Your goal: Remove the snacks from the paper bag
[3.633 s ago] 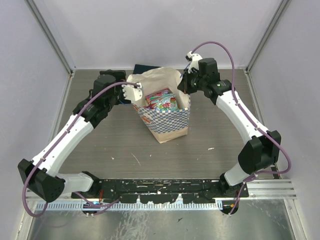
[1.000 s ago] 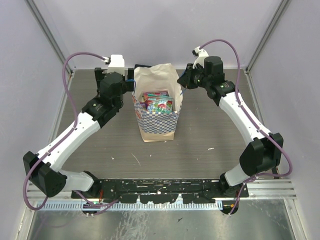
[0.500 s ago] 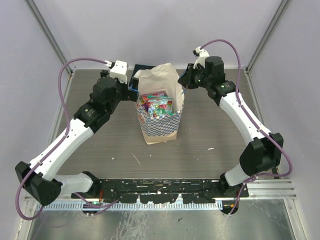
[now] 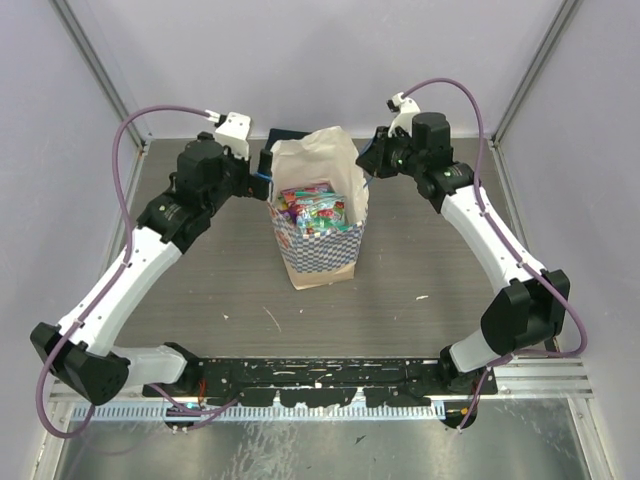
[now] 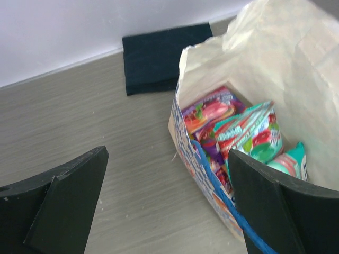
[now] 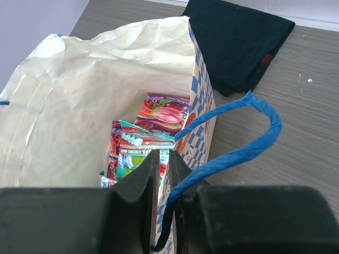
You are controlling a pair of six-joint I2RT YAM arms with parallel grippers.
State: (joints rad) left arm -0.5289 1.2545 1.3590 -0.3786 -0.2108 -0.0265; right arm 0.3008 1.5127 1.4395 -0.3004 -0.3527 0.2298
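Observation:
The paper bag [image 4: 320,255] stands upright mid-table, checkered outside and cream inside. Several glossy snacks [image 4: 312,208] fill its bottom, in teal, purple and orange. My right gripper [image 4: 366,168] is at the bag's right rim; in the right wrist view it [image 6: 165,154] is shut on that rim, beside the blue cord handle [image 6: 249,143], with the snacks [image 6: 153,127] below. My left gripper [image 4: 264,170] hangs open by the bag's left side. In the left wrist view it [image 5: 167,153] spans the bag's wall [image 5: 188,143] without touching it, and the snacks [image 5: 241,132] show inside.
A folded dark navy cloth [image 4: 290,134] lies on the table behind the bag, against the back wall; it also shows as the cloth [image 5: 159,58] and the cloth [image 6: 238,37] in the wrist views. Grey walls enclose the table on three sides.
Earlier the bag's mouth was stretched wide between both grippers; now the left gripper is off the rim and open, and the bag stands narrower. Over the last second the left arm drew slightly left.

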